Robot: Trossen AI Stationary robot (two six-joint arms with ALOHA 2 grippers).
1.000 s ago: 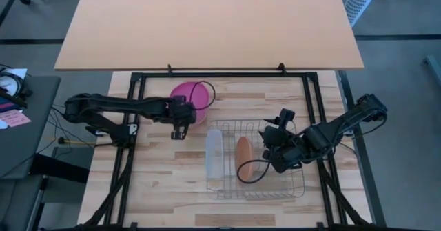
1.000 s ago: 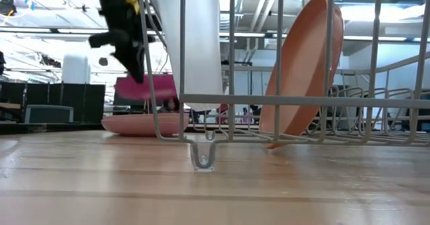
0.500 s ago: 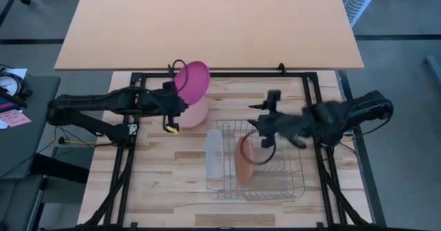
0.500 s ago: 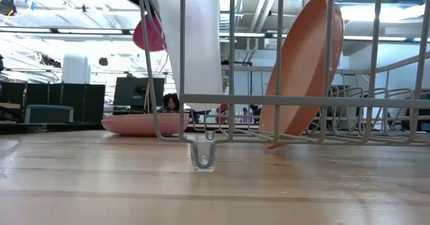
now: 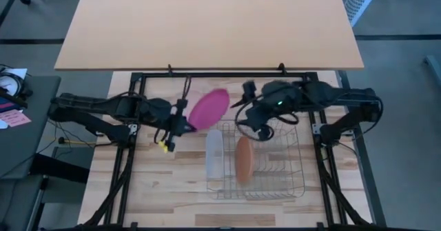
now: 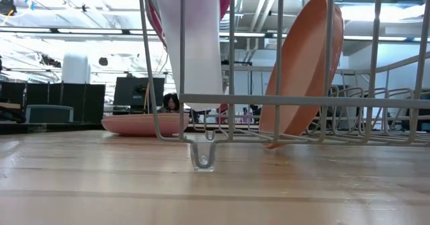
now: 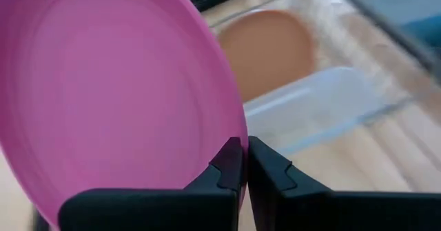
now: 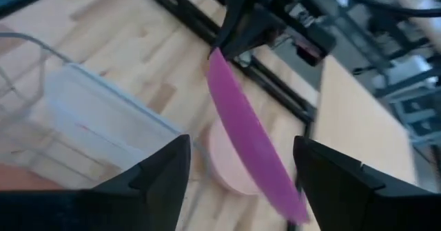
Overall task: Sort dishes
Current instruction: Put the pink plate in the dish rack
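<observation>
My left gripper (image 5: 181, 119) is shut on a magenta pink plate (image 5: 208, 109) in the air just left of the silver wire rack (image 5: 275, 183). In the low view the magenta plate (image 6: 191, 0) shows high up behind the translucent tray (image 6: 195, 50). An orange-tan plate (image 5: 243, 158) stands on its edge in the rack, leaning on the wires. A pale pink plate (image 6: 138, 123) lies flat on the table beneath the held one. My right gripper (image 5: 250, 115) hovers open above the rack's far edge, facing the magenta plate (image 8: 255, 145) without touching it. My left gripper pinches the magenta plate's rim (image 7: 238, 131) between its two fingers (image 7: 227, 169), coming level from the table's left. The plate is lifted clear of the table and is tipped steeply, its free side pointing toward the far right.
The translucent tray (image 5: 215, 152) stands upright in the rack's left part, close to the held plate. Bare wooden table (image 5: 165, 183) lies left of and in front of the rack. A black frame rail (image 5: 227, 74) runs along the far edge.
My left gripper has lifted the magenta plate off the pale pink one, carried it up and right toward the rack, and tipped it from flat to steeply tilted. My right gripper has risen higher above the rack and swung toward the far edge and left, toward the magenta plate.
</observation>
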